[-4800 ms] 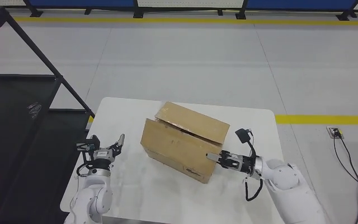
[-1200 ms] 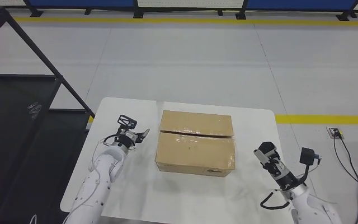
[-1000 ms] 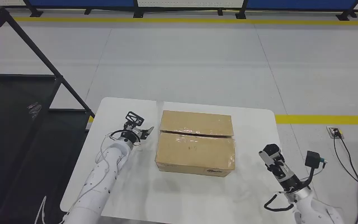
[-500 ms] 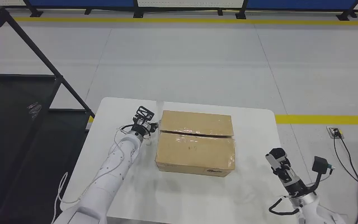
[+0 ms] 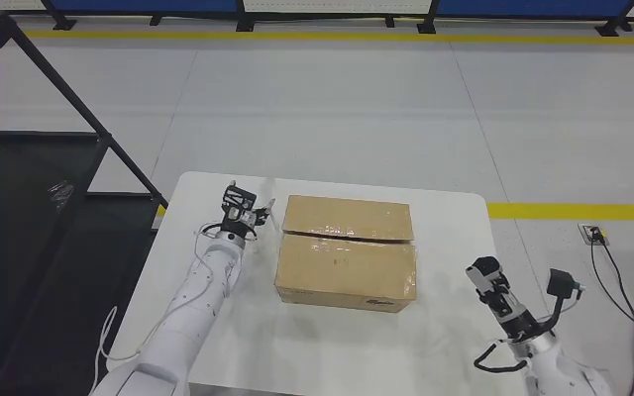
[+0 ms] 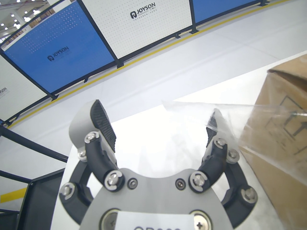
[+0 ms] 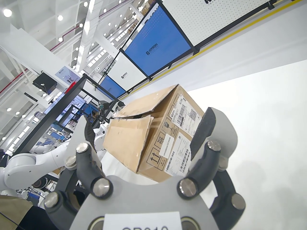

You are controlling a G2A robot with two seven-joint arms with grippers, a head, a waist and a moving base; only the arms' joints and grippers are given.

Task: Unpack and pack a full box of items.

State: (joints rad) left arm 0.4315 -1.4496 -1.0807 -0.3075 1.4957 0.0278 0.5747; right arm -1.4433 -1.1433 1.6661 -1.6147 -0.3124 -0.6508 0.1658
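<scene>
One box (image 5: 345,252): brown cardboard, on the white table (image 5: 446,218), just beside the left claw and well apart from the right claw.
Top flaps: folded down, with a dark gap along the middle seam.
Clear tape (image 6: 230,111): a loose strip running off the box end (image 6: 275,125) and across one fingertip of the left claw.
Left claw (image 6: 156,116): fingers spread wide with nothing between them; in the top view (image 5: 245,211) it sits at the box's end, near the far corner.
Right claw (image 7: 146,120): fingers spread, nothing held; it sits off the opposite box end, near the table's edge (image 5: 483,269).
Printed labels (image 7: 182,118): white stickers on the box end facing the right claw.
</scene>
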